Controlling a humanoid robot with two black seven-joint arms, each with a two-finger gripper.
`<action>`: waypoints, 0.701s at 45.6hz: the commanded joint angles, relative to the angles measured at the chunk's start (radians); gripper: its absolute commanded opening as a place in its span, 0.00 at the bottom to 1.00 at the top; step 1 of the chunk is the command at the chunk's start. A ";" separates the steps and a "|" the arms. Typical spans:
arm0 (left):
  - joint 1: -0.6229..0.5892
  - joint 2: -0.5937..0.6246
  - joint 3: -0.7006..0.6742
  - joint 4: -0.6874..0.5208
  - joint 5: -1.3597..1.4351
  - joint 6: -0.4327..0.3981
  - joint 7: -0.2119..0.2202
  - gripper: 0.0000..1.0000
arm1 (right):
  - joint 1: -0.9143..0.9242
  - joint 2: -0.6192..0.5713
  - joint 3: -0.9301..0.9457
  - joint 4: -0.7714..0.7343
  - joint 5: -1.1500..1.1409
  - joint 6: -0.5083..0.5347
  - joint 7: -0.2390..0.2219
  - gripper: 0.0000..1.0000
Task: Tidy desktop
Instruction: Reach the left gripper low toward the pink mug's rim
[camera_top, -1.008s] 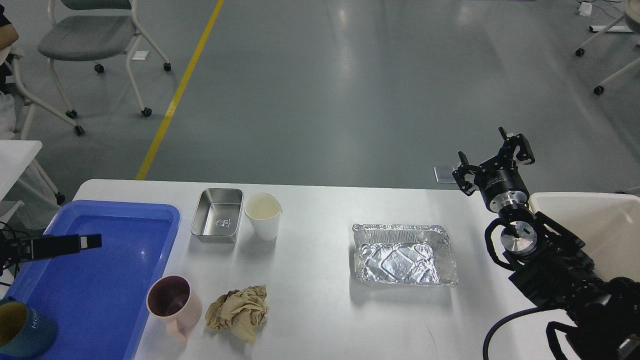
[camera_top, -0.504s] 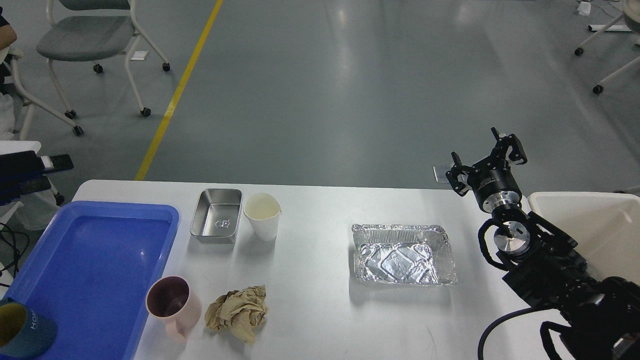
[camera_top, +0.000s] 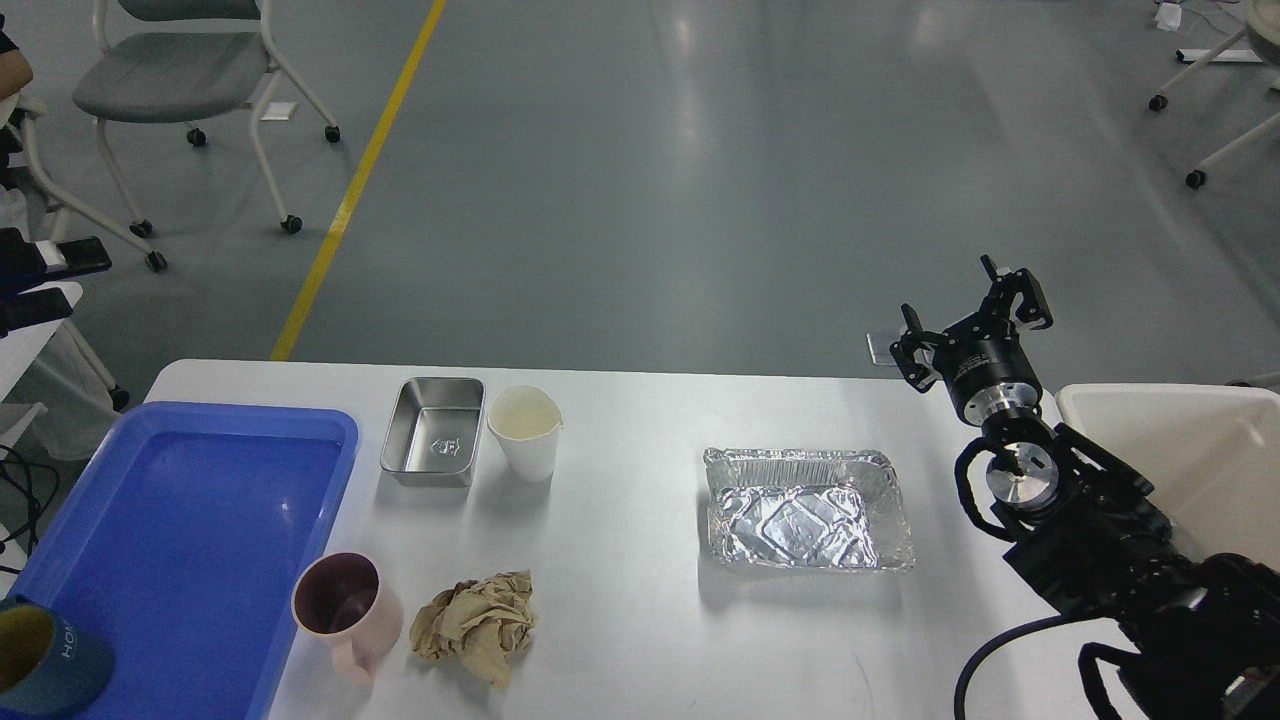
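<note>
The white desktop (camera_top: 640, 610) holds a steel tray (camera_top: 435, 430), a white paper cup (camera_top: 525, 432), a crumpled foil tray (camera_top: 808, 508), a pink mug (camera_top: 345, 605) and a ball of crumpled brown paper (camera_top: 478, 625). My right gripper (camera_top: 970, 318) is open and empty, raised above the table's far right edge, right of the foil tray. My left gripper (camera_top: 45, 283) is at the far left edge of the view, beyond the table, with its two fingers apart and nothing in it.
A blue plastic tray (camera_top: 180, 540) lies at the left with a teal cup (camera_top: 45, 670) at its near corner. A cream-white bin (camera_top: 1190, 460) stands at the right behind my right arm. Wheeled chairs stand on the grey floor beyond.
My left gripper has risen from over the blue tray and moved up and left, off the table. My right gripper shifted slightly, then held still.
</note>
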 joint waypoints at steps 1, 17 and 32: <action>0.008 -0.001 -0.003 0.000 -0.002 -0.116 0.007 0.94 | 0.000 0.001 0.000 0.000 0.000 0.000 0.000 1.00; 0.053 -0.020 0.007 -0.007 0.104 -0.078 0.109 0.94 | 0.006 0.012 -0.021 0.000 -0.001 -0.002 0.000 1.00; 0.261 -0.253 0.014 -0.001 0.317 0.122 0.124 0.94 | 0.011 0.014 -0.083 -0.003 -0.011 -0.009 0.001 1.00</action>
